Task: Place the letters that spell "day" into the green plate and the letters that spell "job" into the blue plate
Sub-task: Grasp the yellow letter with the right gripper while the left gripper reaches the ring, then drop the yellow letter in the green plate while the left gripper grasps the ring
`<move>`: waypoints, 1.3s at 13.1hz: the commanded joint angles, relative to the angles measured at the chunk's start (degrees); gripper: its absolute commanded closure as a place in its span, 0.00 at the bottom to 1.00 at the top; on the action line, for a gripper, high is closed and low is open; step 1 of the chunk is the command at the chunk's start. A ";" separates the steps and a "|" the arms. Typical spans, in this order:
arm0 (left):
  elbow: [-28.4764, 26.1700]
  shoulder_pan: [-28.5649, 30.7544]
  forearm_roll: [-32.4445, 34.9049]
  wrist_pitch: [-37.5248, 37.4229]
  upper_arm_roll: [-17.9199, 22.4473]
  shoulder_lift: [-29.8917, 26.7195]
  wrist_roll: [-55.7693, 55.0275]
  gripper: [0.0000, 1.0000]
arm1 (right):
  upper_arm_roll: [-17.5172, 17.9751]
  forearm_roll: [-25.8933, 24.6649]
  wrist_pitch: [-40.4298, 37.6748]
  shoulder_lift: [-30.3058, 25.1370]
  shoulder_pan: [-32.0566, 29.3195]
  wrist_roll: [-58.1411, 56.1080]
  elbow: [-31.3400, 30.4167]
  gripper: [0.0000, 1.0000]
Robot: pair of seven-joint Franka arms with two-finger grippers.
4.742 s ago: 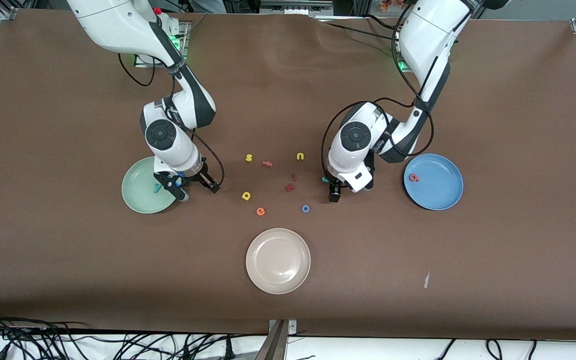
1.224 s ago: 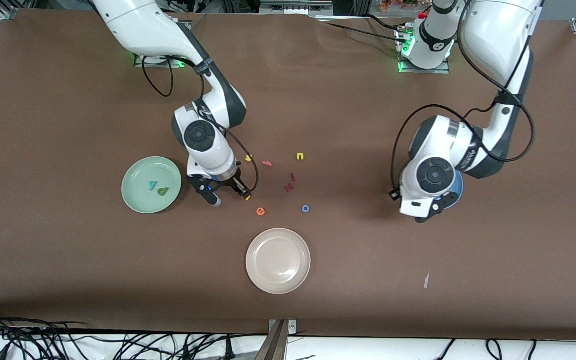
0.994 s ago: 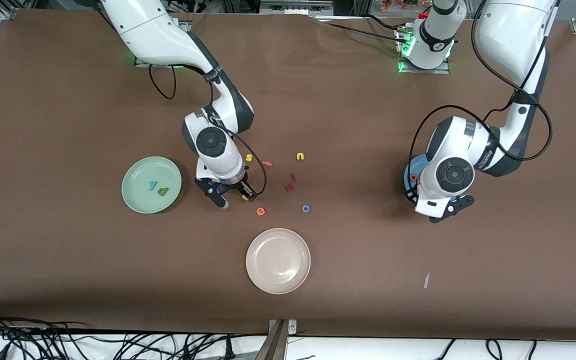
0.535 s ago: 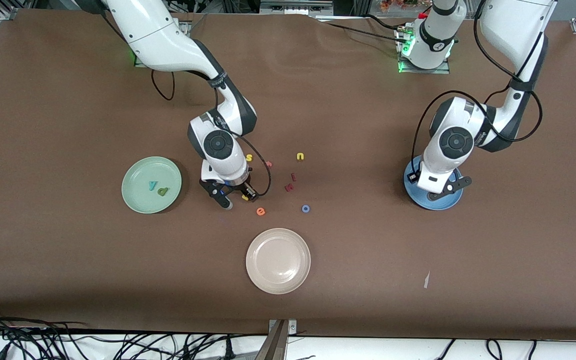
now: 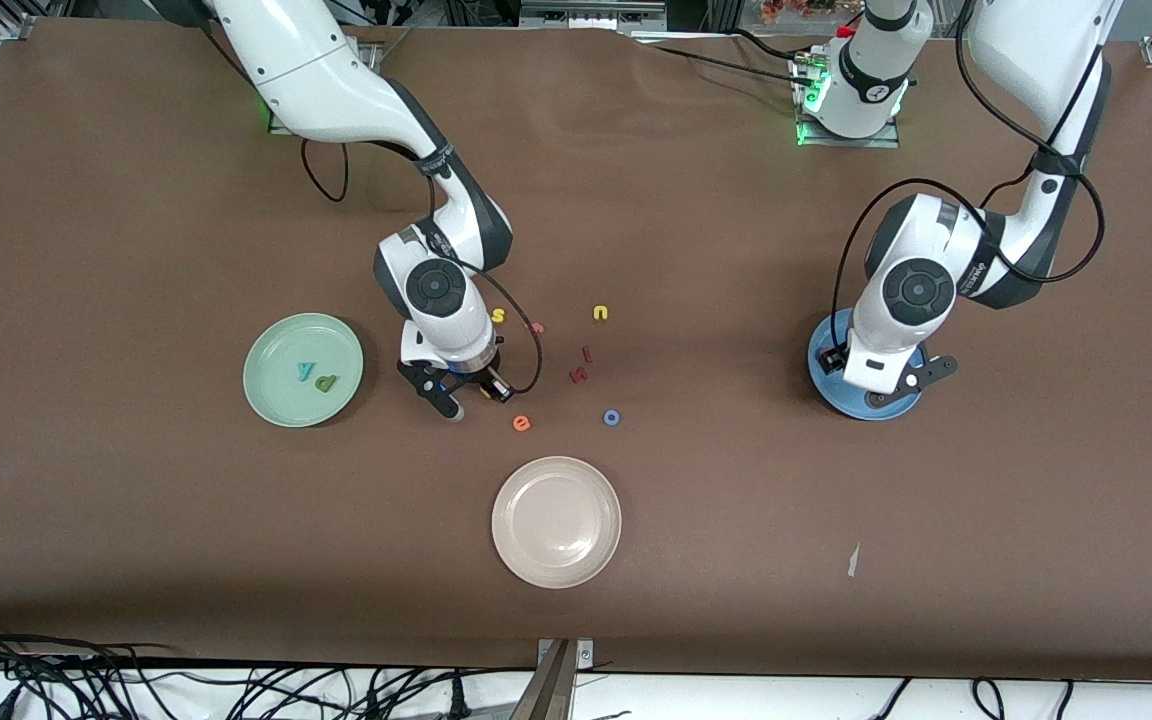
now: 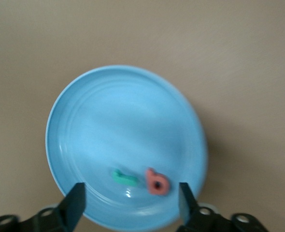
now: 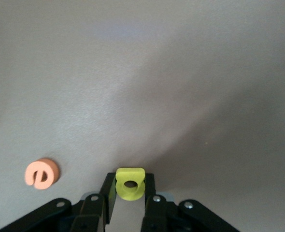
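Yellow a (image 7: pixel 130 183) — pinched between right gripper's (image 7: pixel 129 189) fingers (image 7: pixel 107 191).

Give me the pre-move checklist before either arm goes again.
1. Right gripper shut on the yellow a, low over the table beside the orange e: ok.
2. Green plate holds the teal y and olive d, with room for the a: ok.
3. Left gripper open over the blue plate, nothing between its fingers: ok.
4. Teal j and pink b lie in the blue plate: ok.
5. Blue o in the blue plate: not ok, it lies on the table, farther from the front camera than the beige plate.
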 commanded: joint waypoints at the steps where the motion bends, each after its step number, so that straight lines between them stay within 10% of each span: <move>1: 15.45 -7.03 -4.92 -5.90 0.17 8.88 -6.25 0.00 | -0.82 -1.04 0.56 1.72 0.70 0.64 1.09 0.88; 7: 33.04 -16.09 -8.09 -3.89 0.08 22.16 -4.26 0.00 | -0.73 -1.66 -7.61 -10.56 -5.53 -12.52 -6.53 0.88; 13: 34.21 -20.32 -11.97 6.39 -1.14 26.56 5.94 0.00 | -0.64 -1.66 -7.97 -28.67 -15.20 -32.73 -26.65 0.86; 17: 39.21 -22.60 -11.79 6.40 -1.15 31.13 5.86 0.00 | -0.64 -1.75 -8.93 -32.91 -19.25 -42.67 -30.99 0.47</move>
